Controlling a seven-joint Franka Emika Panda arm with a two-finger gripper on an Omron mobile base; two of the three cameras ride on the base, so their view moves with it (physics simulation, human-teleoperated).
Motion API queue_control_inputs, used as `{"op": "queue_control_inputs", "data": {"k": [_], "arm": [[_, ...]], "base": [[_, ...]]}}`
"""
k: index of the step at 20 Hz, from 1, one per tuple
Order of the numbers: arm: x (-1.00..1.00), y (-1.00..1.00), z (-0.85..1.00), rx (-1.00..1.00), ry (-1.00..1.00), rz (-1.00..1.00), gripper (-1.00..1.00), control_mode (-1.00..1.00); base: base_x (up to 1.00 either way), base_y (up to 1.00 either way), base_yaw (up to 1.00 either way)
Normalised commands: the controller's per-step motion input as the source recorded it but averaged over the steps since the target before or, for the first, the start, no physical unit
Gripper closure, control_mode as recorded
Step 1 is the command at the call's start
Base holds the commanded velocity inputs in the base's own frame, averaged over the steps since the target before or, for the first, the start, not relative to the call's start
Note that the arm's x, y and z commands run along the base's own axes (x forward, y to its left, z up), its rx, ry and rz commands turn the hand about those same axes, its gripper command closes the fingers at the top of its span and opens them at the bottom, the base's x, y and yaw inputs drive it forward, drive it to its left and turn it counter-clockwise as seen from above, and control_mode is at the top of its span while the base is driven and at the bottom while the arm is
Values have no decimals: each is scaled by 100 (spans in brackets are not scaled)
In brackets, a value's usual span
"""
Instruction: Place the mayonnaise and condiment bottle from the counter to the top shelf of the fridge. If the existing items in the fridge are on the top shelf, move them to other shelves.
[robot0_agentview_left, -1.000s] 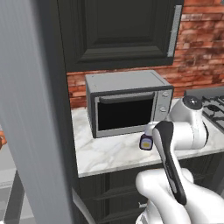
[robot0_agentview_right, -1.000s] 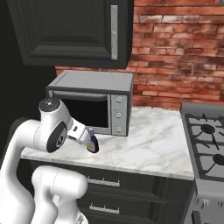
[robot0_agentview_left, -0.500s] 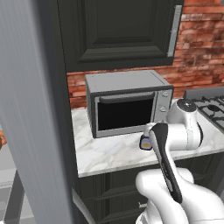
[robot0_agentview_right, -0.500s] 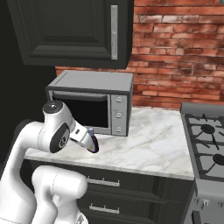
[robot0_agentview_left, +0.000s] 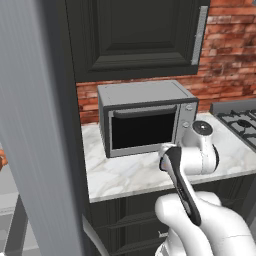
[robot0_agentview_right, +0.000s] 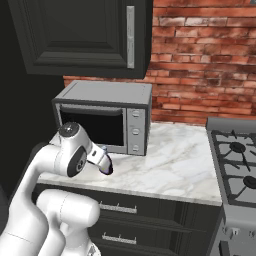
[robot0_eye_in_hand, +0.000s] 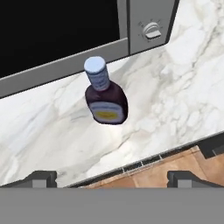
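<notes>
The condiment bottle (robot0_eye_in_hand: 105, 95), dark with a bluish cap, stands upright on the white marble counter (robot0_eye_in_hand: 175, 87), just in front of the microwave. My gripper (robot0_eye_in_hand: 113, 178) hangs above and in front of it, over the counter's front edge. It is open, its two fingertips (robot0_eye_in_hand: 42, 177) far apart with nothing between them. In the right base view my arm partly covers the bottle (robot0_agentview_right: 106, 168). The fridge (robot0_agentview_left: 35, 125) shows as a tall grey panel at the left. The mayonnaise and the top shelf are out of view.
A grey microwave (robot0_agentview_left: 142, 117) sits at the back of the counter under dark wall cabinets (robot0_agentview_right: 80, 35). A gas stove (robot0_agentview_right: 235, 165) adjoins the counter on the right. Red brick (robot0_agentview_right: 200, 60) backs it. Dark drawers (robot0_agentview_right: 130, 220) lie below the worktop.
My arm's elbow has dropped a little and drifted toward the bottle. The bottle has stayed in place and the gripper has stayed open.
</notes>
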Motion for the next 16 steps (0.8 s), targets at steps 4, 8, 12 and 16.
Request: {"op": "queue_control_inputs", "data": {"k": [4, 8, 12, 16], "arm": [[42, -4, -18, 0, 0, 0, -100, -100], [13, -18, -5, 0, 0, -1, -100, -100], [0, -22, -2, 0, 0, -3, -100, -100], [11, 0, -1, -1, 0, 0, -100, -100]], "base": [[0, 0, 0], [0, 0, 0], [0, 0, 0], [0, 0, 0]]}}
